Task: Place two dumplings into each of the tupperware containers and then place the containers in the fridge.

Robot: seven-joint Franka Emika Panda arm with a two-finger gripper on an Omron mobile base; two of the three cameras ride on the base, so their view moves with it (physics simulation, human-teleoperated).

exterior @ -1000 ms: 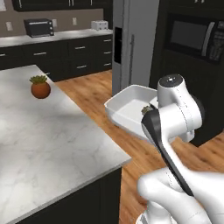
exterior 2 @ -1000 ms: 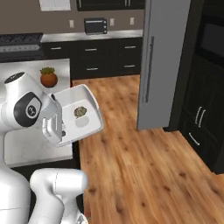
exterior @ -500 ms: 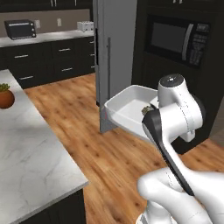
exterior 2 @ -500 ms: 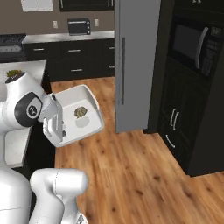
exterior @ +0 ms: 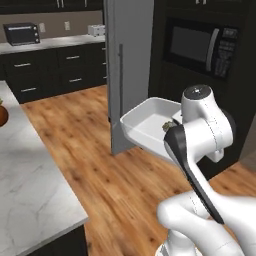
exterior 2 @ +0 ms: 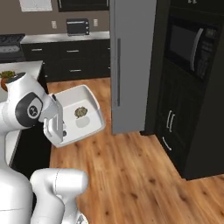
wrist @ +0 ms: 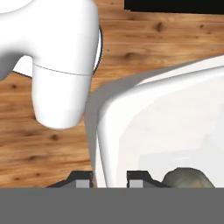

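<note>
White translucent tupperware container point(exterior 2: 81, 114) carried in mid-air over wood floor point(exterior 2: 131, 166), w/ fridge point(exterior 2: 131, 65) just ahead, door edge toward me. My jaws point(wrist: 109, 179) pinch its near rim, one tip either side of wall, so tray stays about level & contents don't roll. Count: 1 container in grip; 1 dumpling point(exterior 2: 80, 112) clearly seen inside, 2nd can't be confirmed; 1 fridge.

glossy wood floor point(exterior 2: 131, 170), brushed metal fridge point(exterior 2: 131, 65), translucent plastic container point(exterior 2: 81, 114)
</note>
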